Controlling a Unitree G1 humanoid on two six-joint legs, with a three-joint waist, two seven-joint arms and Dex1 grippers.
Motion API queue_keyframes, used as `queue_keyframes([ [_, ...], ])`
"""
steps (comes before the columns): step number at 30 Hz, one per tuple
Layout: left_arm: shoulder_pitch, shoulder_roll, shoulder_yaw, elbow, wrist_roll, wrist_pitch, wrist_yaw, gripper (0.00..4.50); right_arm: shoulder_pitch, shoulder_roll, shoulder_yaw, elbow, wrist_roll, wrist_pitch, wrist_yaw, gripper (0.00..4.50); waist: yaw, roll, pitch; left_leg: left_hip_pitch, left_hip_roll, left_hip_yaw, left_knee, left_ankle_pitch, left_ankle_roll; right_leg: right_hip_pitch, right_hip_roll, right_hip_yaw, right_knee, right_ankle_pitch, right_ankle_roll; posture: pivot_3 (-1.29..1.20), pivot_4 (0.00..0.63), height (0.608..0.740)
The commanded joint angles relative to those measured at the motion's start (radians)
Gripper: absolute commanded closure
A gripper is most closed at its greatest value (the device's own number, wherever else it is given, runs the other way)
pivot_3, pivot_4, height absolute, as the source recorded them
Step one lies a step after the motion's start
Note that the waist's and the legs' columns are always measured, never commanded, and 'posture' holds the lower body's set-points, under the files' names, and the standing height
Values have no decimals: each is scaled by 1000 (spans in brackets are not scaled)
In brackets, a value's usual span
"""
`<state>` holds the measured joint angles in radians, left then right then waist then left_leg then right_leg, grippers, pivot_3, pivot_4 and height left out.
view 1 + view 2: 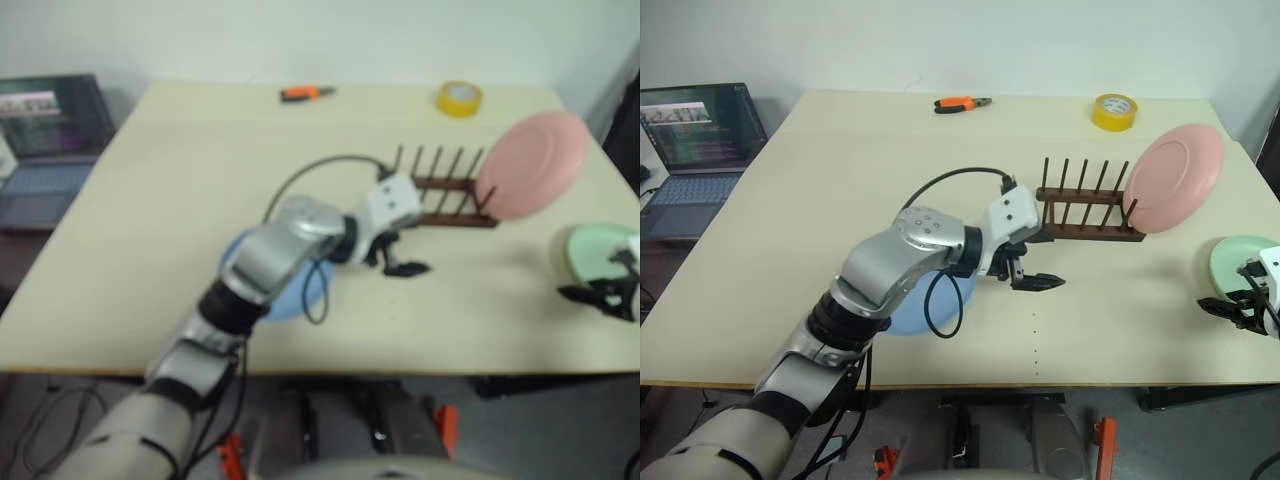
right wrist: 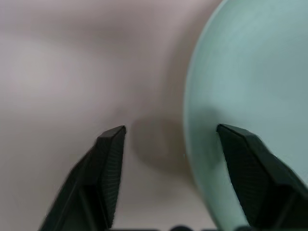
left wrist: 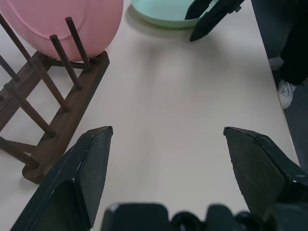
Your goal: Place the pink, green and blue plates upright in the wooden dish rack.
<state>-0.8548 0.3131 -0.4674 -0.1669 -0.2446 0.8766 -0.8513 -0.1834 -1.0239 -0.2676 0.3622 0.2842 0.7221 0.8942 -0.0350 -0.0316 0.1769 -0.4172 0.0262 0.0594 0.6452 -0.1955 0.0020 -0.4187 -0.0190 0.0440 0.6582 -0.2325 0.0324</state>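
Note:
The pink plate (image 1: 1173, 178) stands upright at the right end of the wooden dish rack (image 1: 1080, 215), leaning a little on its pegs. Flat on the table at the far right lies the green plate (image 1: 1240, 258). My right gripper (image 1: 1230, 305) is at its near rim, open; in the right wrist view one finger (image 2: 108, 163) is over bare table and the other over the green plate (image 2: 250, 72). The blue plate (image 1: 902, 316) lies flat, mostly hidden under my left forearm. My left gripper (image 1: 1035, 283) hangs open and empty over bare table just in front of the rack (image 3: 53, 130).
Orange-handled pliers (image 1: 960, 103) and a yellow tape roll (image 1: 1113, 111) lie at the table's far edge. A laptop (image 1: 695, 140) sits off the table to the left. The green plate is close to the table's right edge. A person's shoe (image 3: 286, 94) shows on the floor beyond.

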Motion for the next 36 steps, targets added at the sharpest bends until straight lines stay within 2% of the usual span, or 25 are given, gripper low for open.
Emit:
queue_keyframes([
  [1,-15,1,16,-49,-2,1,10,417,-20,-12,10,14,-22,-23,-6,2703,0,0,0,0,0,0,0,0,0,0,0,0,0,0,0,0,150,740],
  [6,-17,0,17,-51,-2,5,19,417,-38,-11,30,39,-45,-39,-8,4411,-1,-2,1,1,0,0,0,0,0,1,0,0,0,0,0,0,150,740],
  [7,-18,-1,18,-50,-2,5,20,417,-42,-10,32,44,-48,-42,-8,4462,-1,-3,1,1,0,-1,1,0,0,1,0,0,0,0,0,0,150,740],
  [17,-32,12,47,-29,-6,-17,13,417,-72,-51,-26,50,-49,-64,-22,4462,0,-3,0,1,0,-2,0,0,0,3,0,-1,-2,0,0,0,150,740],
  [30,-77,2,121,22,-66,-61,-33,417,-61,-163,-268,-61,9,-28,-44,4462,3,1,0,-1,0,-1,-2,-1,1,4,0,-1,-9,1,1,0,150,740],
  [36,-94,-5,128,61,-62,-98,-40,417,-140,-236,-339,-126,32,-23,-66,4462,1,3,0,-1,0,0,-3,-2,2,4,0,-1,-11,1,1,0,150,740],
])
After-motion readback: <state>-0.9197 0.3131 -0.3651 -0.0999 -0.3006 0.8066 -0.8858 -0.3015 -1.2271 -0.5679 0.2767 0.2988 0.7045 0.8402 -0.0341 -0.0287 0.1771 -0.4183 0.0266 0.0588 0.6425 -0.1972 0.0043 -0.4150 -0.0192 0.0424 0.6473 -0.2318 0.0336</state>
